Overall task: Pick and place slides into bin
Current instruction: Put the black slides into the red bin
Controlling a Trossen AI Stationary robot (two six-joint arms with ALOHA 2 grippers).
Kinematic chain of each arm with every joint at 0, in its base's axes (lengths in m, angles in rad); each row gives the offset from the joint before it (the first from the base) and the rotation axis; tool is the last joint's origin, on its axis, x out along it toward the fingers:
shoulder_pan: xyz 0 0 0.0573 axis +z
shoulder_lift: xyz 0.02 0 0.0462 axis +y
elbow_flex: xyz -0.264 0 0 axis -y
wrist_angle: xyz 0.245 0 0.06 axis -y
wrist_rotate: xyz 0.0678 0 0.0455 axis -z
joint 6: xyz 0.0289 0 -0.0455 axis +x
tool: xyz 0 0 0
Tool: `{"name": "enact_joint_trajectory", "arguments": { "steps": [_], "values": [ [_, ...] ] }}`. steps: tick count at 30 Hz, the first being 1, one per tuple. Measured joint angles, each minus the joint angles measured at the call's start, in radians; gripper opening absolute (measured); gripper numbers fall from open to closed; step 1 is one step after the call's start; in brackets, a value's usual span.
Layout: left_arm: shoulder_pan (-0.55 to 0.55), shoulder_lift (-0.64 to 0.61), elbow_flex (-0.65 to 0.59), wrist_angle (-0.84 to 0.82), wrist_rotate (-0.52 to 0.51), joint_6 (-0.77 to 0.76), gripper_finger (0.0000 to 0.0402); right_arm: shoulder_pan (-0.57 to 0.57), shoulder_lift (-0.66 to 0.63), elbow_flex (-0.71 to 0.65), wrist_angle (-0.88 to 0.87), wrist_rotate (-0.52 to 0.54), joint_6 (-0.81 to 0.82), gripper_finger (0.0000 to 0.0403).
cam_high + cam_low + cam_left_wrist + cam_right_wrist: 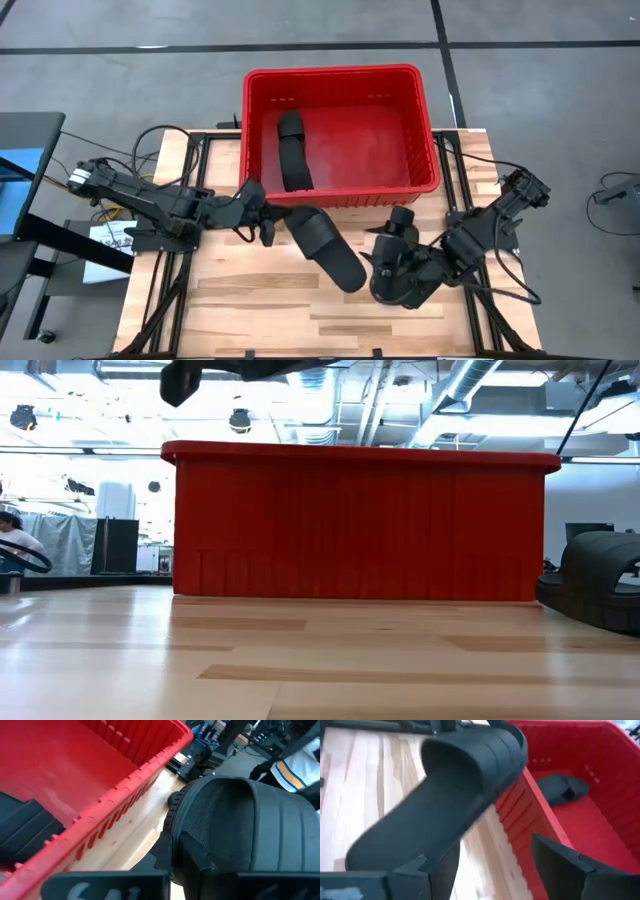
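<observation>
Wooden table (250,300) planks run under both arms, with grey floor around and a bright workshop behind. The left pincer (268,222) is pressed together on the end of a slide (325,248), pinching it. That slide reaches away from its tips toward the right arm and hangs clear of the table. The left wrist view shows its ribbed strap (250,835) right in front of the pincer.

The bin (340,75) stands just beyond the left pincer, with its near wall beside the held slide. A second slide (293,150) lies on the bin's floor, past the wall nearest this pincer.

The right pincer (392,255) is near the free end of the held slide. Its fingers (565,865) are partly open, with bare table and bin wall showing between them. A third slide (600,575) rests on the table, and its place relative to the right pincer is unclear.
</observation>
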Motion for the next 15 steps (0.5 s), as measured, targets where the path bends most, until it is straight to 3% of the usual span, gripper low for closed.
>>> {"name": "enact_joint_trajectory", "arguments": {
  "steps": [9, 15],
  "values": [
    [0.029, 0.0, 0.0, 0.0, 0.003, 0.012, 0.0, -0.044, 0.0, 0.0, 0.175, -0.004, -0.186, 0.0217],
    [0.029, 0.0, 0.0, 0.004, 0.004, 0.011, 0.0, -0.09, 0.0, 0.0, 0.211, -0.084, -0.243, 0.021]
  ]
}}
